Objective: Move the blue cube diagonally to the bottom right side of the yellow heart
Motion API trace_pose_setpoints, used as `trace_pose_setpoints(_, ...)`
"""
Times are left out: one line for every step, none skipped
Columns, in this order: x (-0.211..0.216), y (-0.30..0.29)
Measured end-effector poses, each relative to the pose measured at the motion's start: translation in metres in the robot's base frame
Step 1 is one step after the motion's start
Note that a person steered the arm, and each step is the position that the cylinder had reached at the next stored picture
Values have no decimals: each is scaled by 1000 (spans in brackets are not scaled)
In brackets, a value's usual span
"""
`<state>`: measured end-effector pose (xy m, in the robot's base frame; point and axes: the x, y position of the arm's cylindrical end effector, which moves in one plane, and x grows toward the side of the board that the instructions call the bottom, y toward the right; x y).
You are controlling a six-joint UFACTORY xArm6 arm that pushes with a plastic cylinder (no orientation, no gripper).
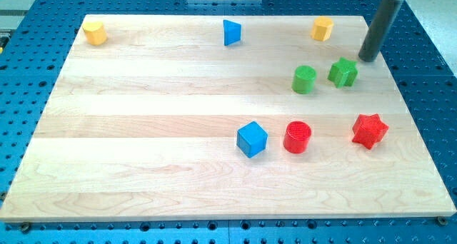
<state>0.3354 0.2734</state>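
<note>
The blue cube (pixel 251 139) sits on the wooden board (pixel 143 144), below the middle and a little to the right. The yellow heart (pixel 94 32) lies at the view's top left corner of the board, far from the cube. My tip (pixel 368 59) rests near the board's right edge in the upper right, just right of and above the green star (pixel 343 72), not touching it. The tip is far from the blue cube, up and to its right.
A red cylinder (pixel 297 137) stands just right of the blue cube, with a red star (pixel 369 130) further right. A green cylinder (pixel 304 79) sits left of the green star. A blue triangle (pixel 231 32) and a yellow hexagon (pixel 322 28) lie along the top edge.
</note>
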Motion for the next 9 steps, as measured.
trace_pose_setpoints(88,-44)
trace_pose_setpoints(95,-124)
trace_pose_setpoints(157,-222)
trace_pose_setpoints(186,-220)
trace_pose_setpoints(232,-235)
trace_pose_setpoints(238,-296)
trace_pose_setpoints(216,-383)
trace_pose_setpoints(160,-439)
trace_pose_setpoints(146,-420)
